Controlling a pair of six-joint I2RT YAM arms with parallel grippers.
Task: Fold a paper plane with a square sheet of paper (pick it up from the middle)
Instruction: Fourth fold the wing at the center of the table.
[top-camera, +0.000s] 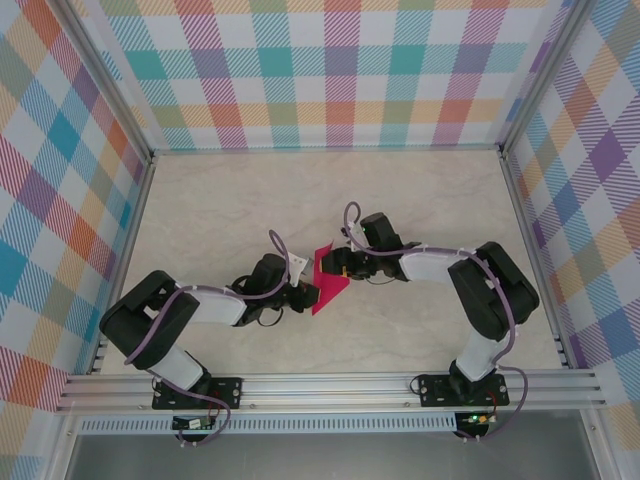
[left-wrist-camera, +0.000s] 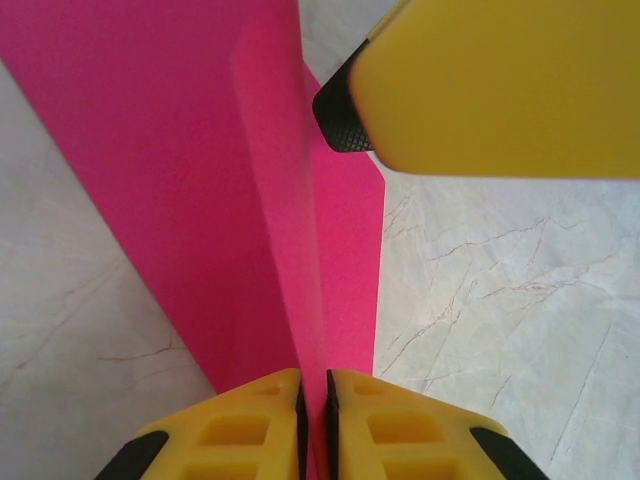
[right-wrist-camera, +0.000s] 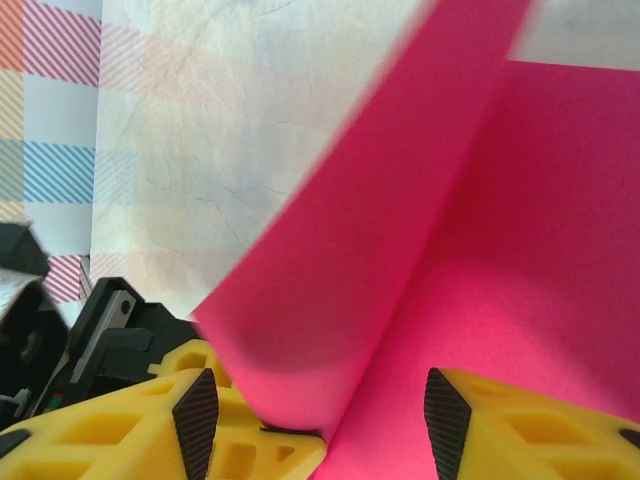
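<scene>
"Top external view first: whereabouts of the square sheet of paper (top-camera: 330, 278)?"

"Mid-tabletop (top-camera: 220, 210), partly folded, caught between both pincers. Long axis roughly 12 to 6 o'clock. Left pincer (top-camera: 308, 294) at its 8 o'clock side, right pincer (top-camera: 346, 268) at its 2 o'clock side."

"Grip on the left?"

"Clamped. Left wrist view: fingers (left-wrist-camera: 240, 425) nearly together at 6 o'clock, pinching the folded edge, crease running straight away toward 12 o'clock."

"And the right?"

"Jaws apart, straddling the sheet. Right wrist view: pads (right-wrist-camera: 195, 420) well apart, one raised flap leaning toward 1 o'clock between them. No grip, by the look of it."

"So, the coming move?"

"Probably closing the right pincer across the crease from the 2 o'clock side, opposite the left hold. Both equally near, so no reaching. Squareness to that 12-to-6 line likely the deciding thing."
</scene>
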